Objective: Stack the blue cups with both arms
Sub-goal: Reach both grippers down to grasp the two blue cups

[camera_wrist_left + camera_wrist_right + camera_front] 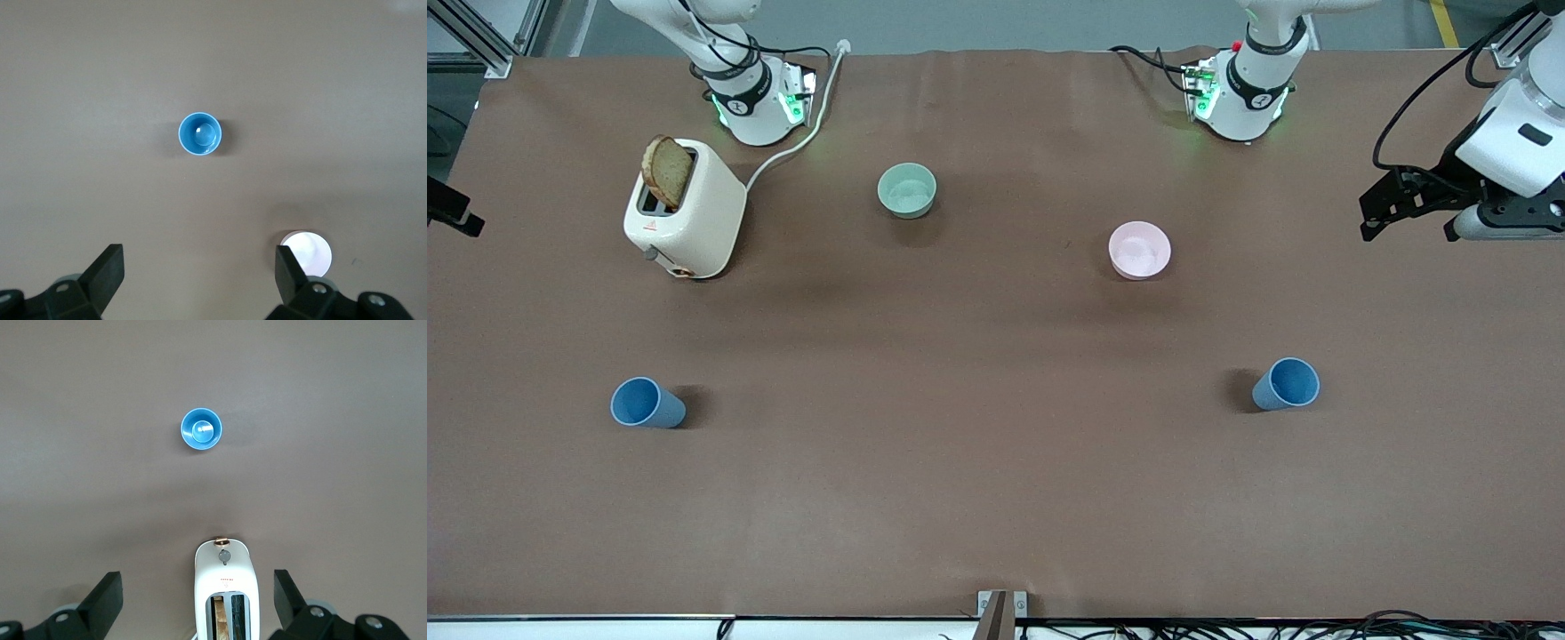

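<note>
I held both claws high with fingers apart, left claw (199, 270) and right claw (197, 597) each overlooking its own blue cup (200, 134) (201, 430) on the worktop (996, 462), for clear descents.

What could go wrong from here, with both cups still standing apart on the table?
1. The two blue cups, one toward the right arm's end and one toward the left arm's end, stand far apart, so a carry across the table could slip.
2. The pink bowl shows right by the open left gripper; a descent could clip it.
3. The toaster sits under the open right gripper.
</note>
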`<state>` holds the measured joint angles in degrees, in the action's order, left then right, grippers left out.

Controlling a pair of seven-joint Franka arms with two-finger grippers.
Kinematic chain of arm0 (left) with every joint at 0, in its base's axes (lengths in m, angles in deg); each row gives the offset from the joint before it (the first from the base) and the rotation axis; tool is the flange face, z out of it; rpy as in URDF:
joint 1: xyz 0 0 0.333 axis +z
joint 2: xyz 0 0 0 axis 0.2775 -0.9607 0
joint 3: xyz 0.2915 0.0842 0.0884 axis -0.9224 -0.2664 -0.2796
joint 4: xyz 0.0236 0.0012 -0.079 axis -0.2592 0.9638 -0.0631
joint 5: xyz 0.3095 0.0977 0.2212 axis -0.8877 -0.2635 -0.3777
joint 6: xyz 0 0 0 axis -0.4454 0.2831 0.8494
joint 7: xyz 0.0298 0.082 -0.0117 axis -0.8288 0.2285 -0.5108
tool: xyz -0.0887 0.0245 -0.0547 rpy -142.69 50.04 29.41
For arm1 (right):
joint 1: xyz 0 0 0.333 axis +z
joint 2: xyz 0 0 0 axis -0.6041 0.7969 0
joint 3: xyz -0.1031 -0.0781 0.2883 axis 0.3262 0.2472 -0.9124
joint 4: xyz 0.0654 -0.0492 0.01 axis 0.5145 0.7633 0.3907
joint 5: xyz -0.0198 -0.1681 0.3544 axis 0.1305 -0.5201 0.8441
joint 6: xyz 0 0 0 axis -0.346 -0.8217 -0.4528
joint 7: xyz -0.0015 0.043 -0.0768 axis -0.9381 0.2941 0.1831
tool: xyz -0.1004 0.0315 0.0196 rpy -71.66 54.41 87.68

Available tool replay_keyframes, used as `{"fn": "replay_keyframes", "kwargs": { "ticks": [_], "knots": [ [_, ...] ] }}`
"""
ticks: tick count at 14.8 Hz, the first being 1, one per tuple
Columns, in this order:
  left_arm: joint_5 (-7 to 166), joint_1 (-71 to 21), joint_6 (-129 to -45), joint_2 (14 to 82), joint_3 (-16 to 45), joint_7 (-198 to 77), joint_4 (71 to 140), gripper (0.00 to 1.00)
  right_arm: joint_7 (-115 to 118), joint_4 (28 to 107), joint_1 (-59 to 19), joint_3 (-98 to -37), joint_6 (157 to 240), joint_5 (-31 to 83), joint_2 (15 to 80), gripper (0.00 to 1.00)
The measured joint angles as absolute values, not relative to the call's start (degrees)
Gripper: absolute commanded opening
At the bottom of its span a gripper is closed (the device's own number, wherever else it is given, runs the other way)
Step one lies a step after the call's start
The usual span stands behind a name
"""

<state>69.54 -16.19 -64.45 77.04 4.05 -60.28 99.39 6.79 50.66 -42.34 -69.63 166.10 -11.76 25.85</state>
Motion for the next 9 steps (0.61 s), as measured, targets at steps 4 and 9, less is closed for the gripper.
{"fn": "replay_keyframes", "kwargs": {
  "ticks": [4, 9],
  "knots": [
    [69.54, -16.10, -64.45, 76.44, 4.14, -60.36, 99.09, 1.00, 6.79, 50.67, -42.34, -69.63, 166.10, -11.76, 25.85, 1.00],
    [69.54, -15.96, -66.76, 69.64, 4.11, -60.39, 98.94, 1.00, 6.79, 50.70, -42.36, -69.62, 166.13, -11.76, 25.85, 1.00]
  ]
}}
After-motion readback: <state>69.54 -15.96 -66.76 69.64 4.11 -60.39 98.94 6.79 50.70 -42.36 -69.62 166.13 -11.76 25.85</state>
